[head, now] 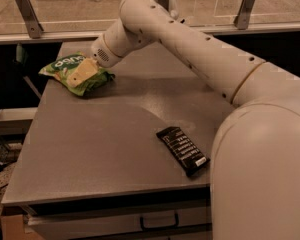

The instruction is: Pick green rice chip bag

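Note:
The green rice chip bag point(65, 69) lies at the far left corner of the grey table point(100, 144), light green with white lettering on a dark-green patch. My gripper point(82, 72) is down on top of the bag, reaching in from the right and covering the bag's middle and right part. My white arm point(190, 44) stretches across the back of the table from the lower right.
A black flat bar wrapper point(183, 150) lies near the table's front right. A railing with metal posts point(27, 14) runs behind the table. The table's left edge drops off just beside the bag. A drawer handle point(159, 220) shows below the front edge.

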You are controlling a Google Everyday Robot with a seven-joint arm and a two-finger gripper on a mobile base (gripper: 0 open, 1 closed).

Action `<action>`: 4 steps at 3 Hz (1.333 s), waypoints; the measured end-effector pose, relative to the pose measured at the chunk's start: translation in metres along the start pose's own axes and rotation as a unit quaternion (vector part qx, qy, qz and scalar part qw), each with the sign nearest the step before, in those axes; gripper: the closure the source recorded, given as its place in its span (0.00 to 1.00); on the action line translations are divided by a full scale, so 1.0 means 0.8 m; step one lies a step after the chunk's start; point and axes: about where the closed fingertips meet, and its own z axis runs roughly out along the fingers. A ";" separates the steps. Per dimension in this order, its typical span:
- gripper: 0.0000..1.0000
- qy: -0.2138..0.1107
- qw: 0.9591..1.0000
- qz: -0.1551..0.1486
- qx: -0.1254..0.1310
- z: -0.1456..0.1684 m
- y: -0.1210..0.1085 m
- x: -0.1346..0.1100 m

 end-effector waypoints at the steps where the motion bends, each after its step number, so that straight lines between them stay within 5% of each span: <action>1: 0.64 -0.002 1.000 0.004 0.005 -0.001 -0.003 0.000; 2: 0.95 -0.016 1.000 -0.008 0.024 -0.023 -0.008 -0.012; 3: 1.00 -0.027 0.999 -0.015 0.034 -0.038 -0.009 -0.021; 4: 1.00 -0.091 0.994 -0.043 0.039 -0.085 -0.014 -0.055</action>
